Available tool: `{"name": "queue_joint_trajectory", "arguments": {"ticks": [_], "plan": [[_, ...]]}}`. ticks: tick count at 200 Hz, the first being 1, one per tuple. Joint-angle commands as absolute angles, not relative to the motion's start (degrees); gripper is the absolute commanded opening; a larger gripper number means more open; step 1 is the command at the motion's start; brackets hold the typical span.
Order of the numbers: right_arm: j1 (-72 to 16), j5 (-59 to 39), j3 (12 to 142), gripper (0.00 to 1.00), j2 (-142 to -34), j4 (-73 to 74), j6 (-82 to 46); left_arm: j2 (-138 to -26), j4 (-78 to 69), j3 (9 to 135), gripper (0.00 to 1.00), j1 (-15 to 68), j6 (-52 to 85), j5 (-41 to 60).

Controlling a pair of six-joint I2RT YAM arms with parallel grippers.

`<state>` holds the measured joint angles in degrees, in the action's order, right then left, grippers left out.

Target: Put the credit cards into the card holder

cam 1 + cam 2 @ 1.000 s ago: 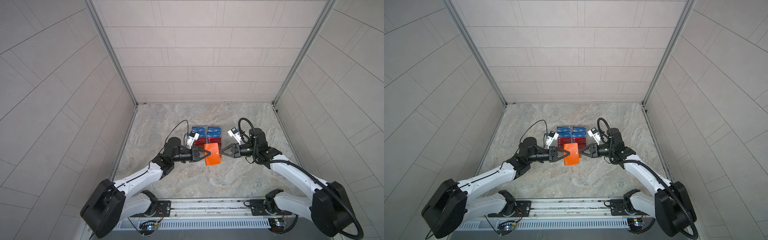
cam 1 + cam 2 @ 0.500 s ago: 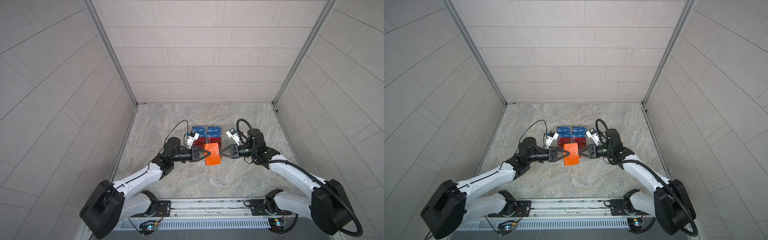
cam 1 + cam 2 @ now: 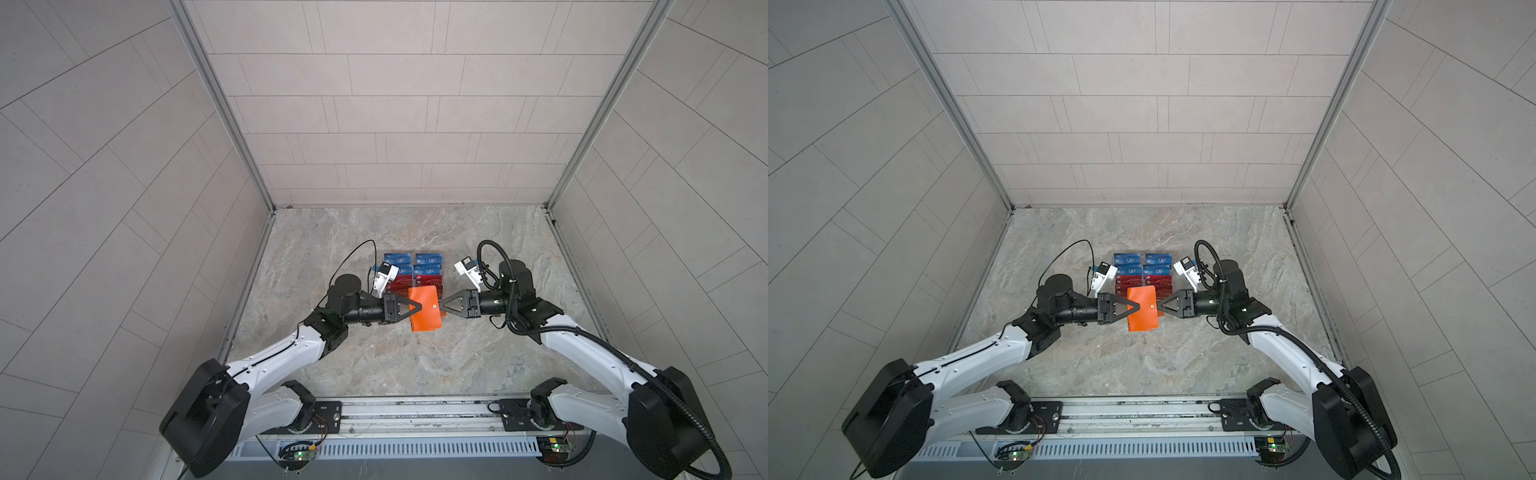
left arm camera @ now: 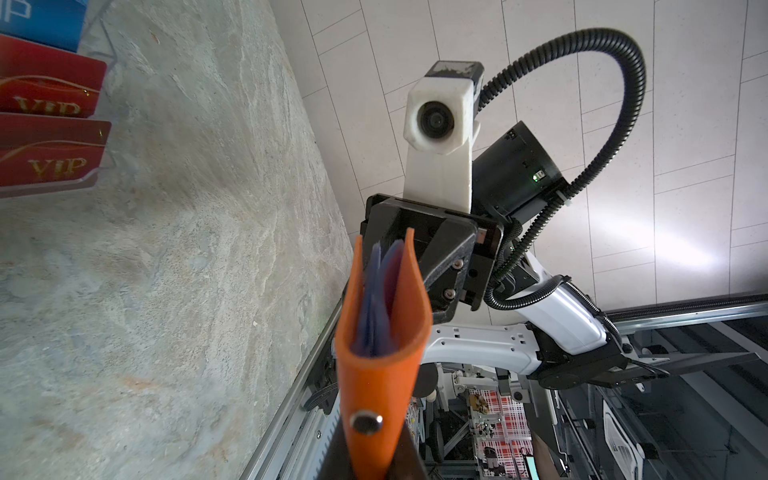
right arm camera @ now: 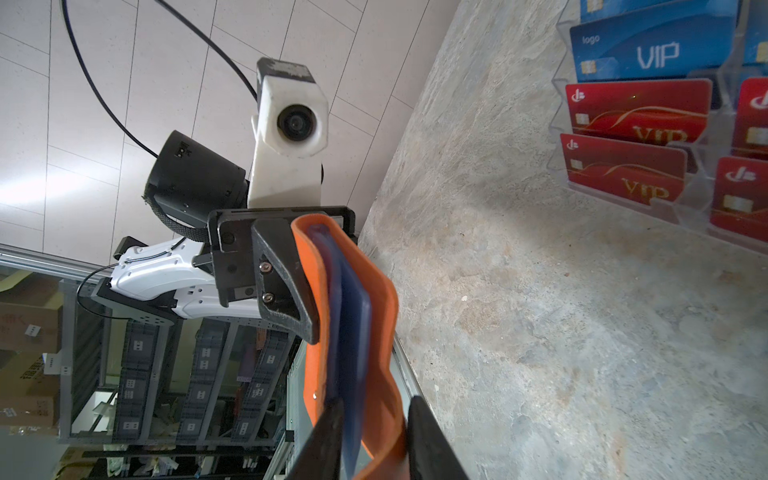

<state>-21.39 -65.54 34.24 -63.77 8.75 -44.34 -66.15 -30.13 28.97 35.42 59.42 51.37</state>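
Observation:
The orange card holder (image 3: 424,311) (image 3: 1143,316) hangs above the table between both arms. My left gripper (image 3: 419,308) (image 3: 1137,308) is shut on its folded edge, just below the snap button (image 4: 366,422). My right gripper (image 3: 441,306) (image 3: 1160,308) is shut on the opposite edge. In the right wrist view its fingers (image 5: 432,440) pinch the bluish sleeves and one orange cover (image 5: 380,303), while the other cover lies outside them. The credit cards, blue (image 3: 400,260) (image 5: 652,54) and red (image 3: 399,285) (image 5: 636,112), stand just behind the holder.
A clear tiered stand (image 5: 673,210) holds the cards near the middle of the marble table (image 3: 374,357). Tiled walls close in the left, right and back. A metal rail (image 3: 415,411) with both arm bases runs along the front edge.
The right gripper has barely moved. The left arm and the holder have stayed where they were.

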Motion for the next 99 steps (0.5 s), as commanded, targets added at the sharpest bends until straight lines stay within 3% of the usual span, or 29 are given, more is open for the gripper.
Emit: {"name": "queue_joint_trajectory", "arguments": {"ticks": [1, 99], "plan": [[-21.9, -66.9, 34.0, 0.30, -62.0, 10.5, -44.7, -66.1, -30.5, 29.3, 0.09, 35.4, 58.0, 52.0], [-23.6, -67.8, 34.7, 0.30, -63.2, 13.3, -45.8, -66.4, -32.5, 29.5, 0.10, 35.5, 58.9, 52.5]]}}
